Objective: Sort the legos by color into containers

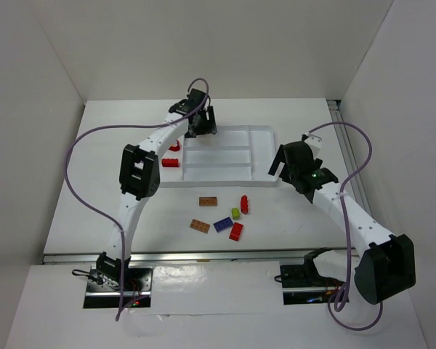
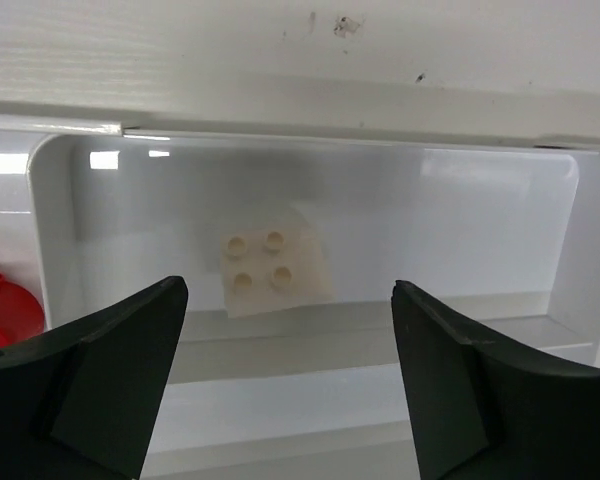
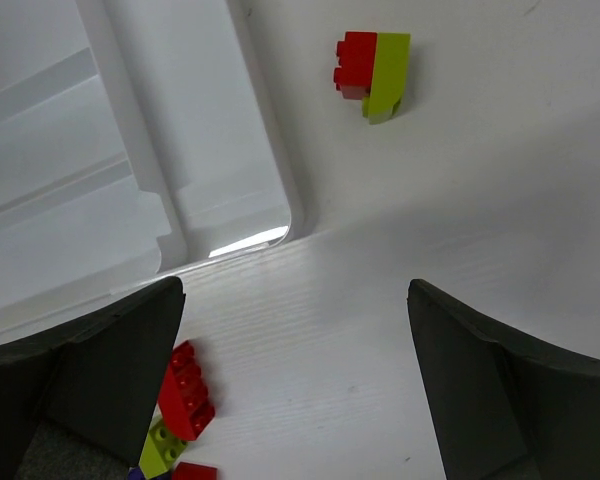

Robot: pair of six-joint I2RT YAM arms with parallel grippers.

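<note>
Left gripper (image 2: 288, 288), jaws apart, over cream lego (image 2: 270, 262) by tray wall (image 2: 460, 215).

The left arm (image 1: 134, 196) reaches far forward, the left gripper (image 2: 288, 295) tipped downward, its fingers (image 2: 110, 370) spread wide with nothing between them. The right arm (image 1: 349, 214) bends inward, the right gripper (image 3: 295, 290) likewise spread and empty.

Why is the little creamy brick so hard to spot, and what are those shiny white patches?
Left wrist view: the cream brick nearly matches the white tray and sits in soft shade; glare patches shine on the tray wall, upper left. Right wrist view: light glints at the tray's rounded corner, and the right gripper has dark, blurry fingers. Top external view: evenly lit, soft shadows.
</note>
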